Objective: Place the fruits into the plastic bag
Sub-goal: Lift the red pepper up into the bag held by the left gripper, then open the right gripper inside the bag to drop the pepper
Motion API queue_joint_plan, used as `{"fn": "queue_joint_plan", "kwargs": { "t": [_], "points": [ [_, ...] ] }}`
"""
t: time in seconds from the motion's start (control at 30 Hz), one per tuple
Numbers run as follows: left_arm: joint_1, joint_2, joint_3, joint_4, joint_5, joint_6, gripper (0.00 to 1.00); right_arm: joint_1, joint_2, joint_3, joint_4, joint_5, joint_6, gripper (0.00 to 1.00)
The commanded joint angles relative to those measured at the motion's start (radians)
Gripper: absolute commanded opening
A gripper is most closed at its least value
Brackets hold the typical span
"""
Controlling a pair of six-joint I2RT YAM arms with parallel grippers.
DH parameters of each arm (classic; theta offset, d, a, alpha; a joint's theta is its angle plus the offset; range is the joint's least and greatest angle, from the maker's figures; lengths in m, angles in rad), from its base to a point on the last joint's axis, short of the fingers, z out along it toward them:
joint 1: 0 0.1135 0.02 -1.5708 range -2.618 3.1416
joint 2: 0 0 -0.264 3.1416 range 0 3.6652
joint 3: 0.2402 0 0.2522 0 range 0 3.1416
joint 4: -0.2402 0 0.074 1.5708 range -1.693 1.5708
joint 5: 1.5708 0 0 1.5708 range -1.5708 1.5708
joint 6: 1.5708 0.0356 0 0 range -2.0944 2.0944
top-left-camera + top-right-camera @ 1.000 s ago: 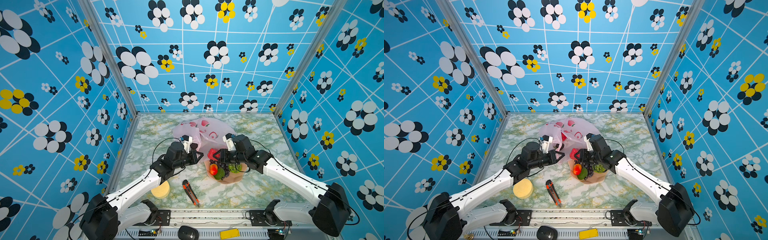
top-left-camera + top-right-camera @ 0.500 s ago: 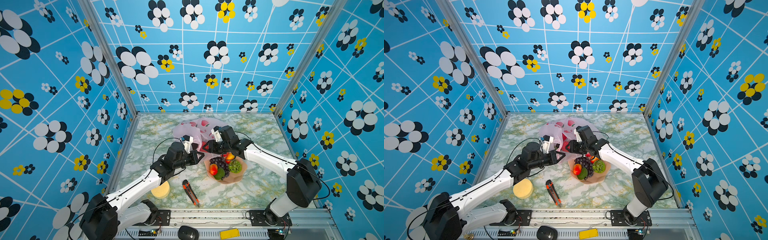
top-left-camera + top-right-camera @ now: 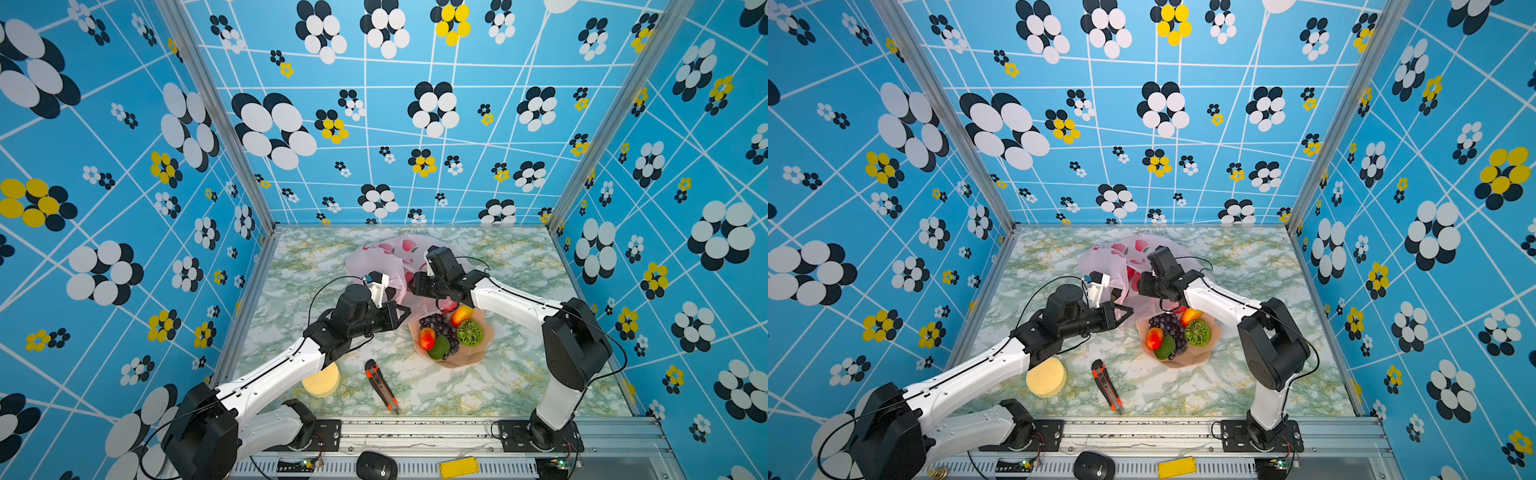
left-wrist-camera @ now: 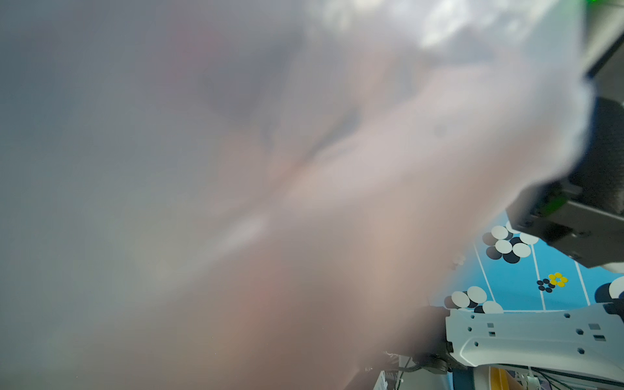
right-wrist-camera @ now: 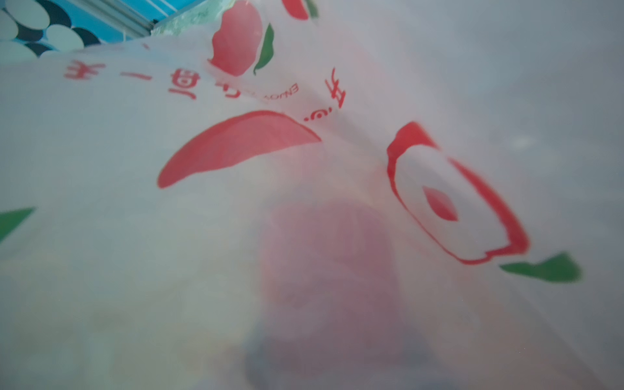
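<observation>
The pale pink plastic bag (image 3: 374,259) (image 3: 1104,259) lies at the back middle of the table. My left gripper (image 3: 403,311) (image 3: 1127,311) is shut on the bag's near edge, and bag film (image 4: 304,202) fills the left wrist view. My right gripper (image 3: 410,286) (image 3: 1139,284) is at the bag's mouth. In the right wrist view a blurred red fruit (image 5: 331,263) shows at its jaws through the bag (image 5: 135,152). More fruits sit in the salmon bowl (image 3: 478,353): purple grapes (image 3: 442,326), a mango (image 3: 461,314), a green spiky one (image 3: 469,332) and a green one (image 3: 439,347).
A pale yellow sponge disc (image 3: 321,380) lies under the left forearm. An orange box cutter (image 3: 382,386) lies at the front middle. A black mouse (image 3: 376,467) and a yellow block (image 3: 459,467) rest on the front rail. Patterned walls close in three sides.
My right gripper has swung from over the bowl back and left to the bag's mouth, carrying a red fruit. The left gripper has kept still, holding the bag.
</observation>
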Motion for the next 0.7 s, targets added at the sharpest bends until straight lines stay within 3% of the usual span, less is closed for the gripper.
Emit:
{"fn": "queue_joint_plan", "kwargs": {
  "t": [0.0,0.27,0.47,0.67],
  "points": [
    [-0.005,0.02,-0.001,0.021,0.017,0.009,0.0,-0.023,0.018,0.034,0.026,0.132,-0.054,0.41],
    [-0.005,0.047,0.015,0.029,0.021,0.006,0.0,-0.067,0.066,0.098,0.042,0.138,-0.096,0.46],
    [-0.006,0.04,0.015,0.022,0.018,0.004,0.0,-0.078,0.091,0.136,0.041,0.099,-0.097,0.77],
    [-0.009,0.028,0.013,0.016,0.01,0.002,0.0,-0.08,0.056,0.123,0.04,0.086,-0.094,0.82]
  ]
}}
